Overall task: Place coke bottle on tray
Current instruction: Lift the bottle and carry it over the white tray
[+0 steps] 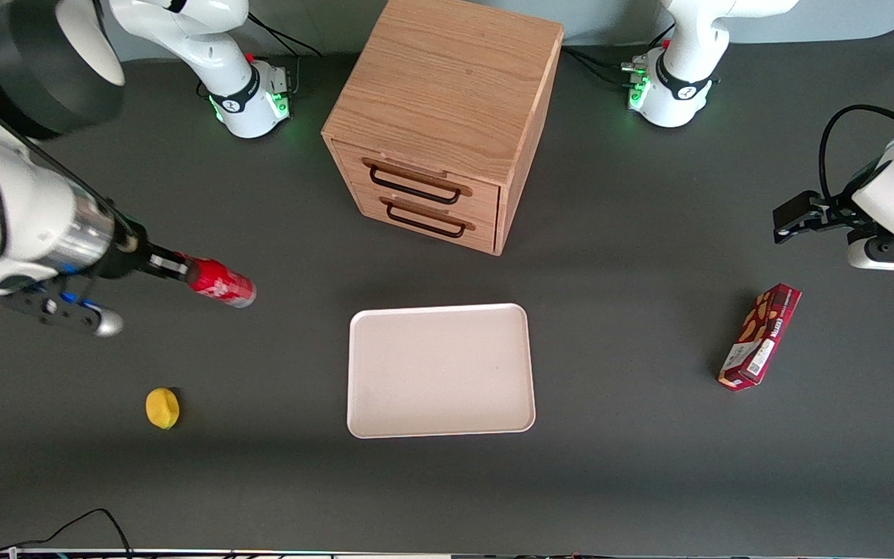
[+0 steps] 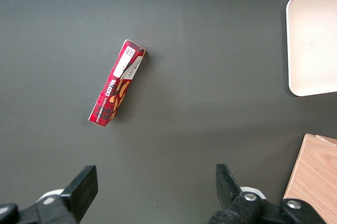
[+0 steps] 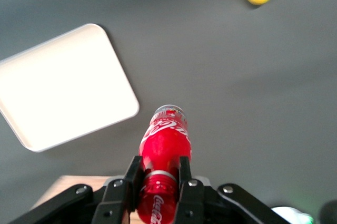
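Note:
My right gripper [image 1: 177, 269] is shut on the coke bottle [image 1: 220, 282], a slim red bottle with white script and a silvery base. It grips the cap end and holds the bottle lying sideways above the table, base pointing toward the tray [image 1: 439, 369]. In the right wrist view the fingers [image 3: 132, 177] clamp the bottle's neck [image 3: 163, 153]. The pale cream-pink tray, bare inside, also shows in the right wrist view [image 3: 58, 92] and the left wrist view [image 2: 313, 39]. The bottle is off the tray, toward the working arm's end.
A wooden two-drawer cabinet [image 1: 443, 116] stands farther from the front camera than the tray. A yellow lemon [image 1: 162, 407] lies nearer the camera than the bottle. A dark red snack box [image 1: 760, 335] lies toward the parked arm's end.

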{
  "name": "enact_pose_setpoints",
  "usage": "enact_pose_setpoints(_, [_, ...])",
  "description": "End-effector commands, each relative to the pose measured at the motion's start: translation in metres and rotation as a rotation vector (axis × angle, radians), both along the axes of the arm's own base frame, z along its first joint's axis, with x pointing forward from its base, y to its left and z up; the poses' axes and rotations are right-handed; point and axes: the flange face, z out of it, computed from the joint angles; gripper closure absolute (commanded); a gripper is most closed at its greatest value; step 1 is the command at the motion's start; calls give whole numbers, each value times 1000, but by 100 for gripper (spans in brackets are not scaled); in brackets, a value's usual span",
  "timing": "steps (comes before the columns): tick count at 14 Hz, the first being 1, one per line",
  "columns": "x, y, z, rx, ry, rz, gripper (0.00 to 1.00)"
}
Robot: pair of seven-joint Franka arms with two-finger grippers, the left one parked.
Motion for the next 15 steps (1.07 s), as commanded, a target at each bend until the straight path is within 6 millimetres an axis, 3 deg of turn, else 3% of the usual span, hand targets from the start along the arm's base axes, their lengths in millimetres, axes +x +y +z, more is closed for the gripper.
enact_pose_setpoints(1, [41,36,-36,44,-54,-160,100])
enact_pose_setpoints(5, [75,95,-132,37,-152,-316,100])
enact_pose_setpoints(7, [85,107,-170,38,-179,-347,100])
enact_pose_setpoints(10, [88,128,-210,29,-204,-372,100])
enact_pose_setpoints(12, [88,131,-220,14,-209,-371,100])
enact_pose_setpoints(13, [88,130,-222,16,-205,-372,95])
enact_pose_setpoints(14, [88,129,-222,16,-205,-370,1])
enact_pose_setpoints(15, [88,130,-222,16,-206,-364,0])
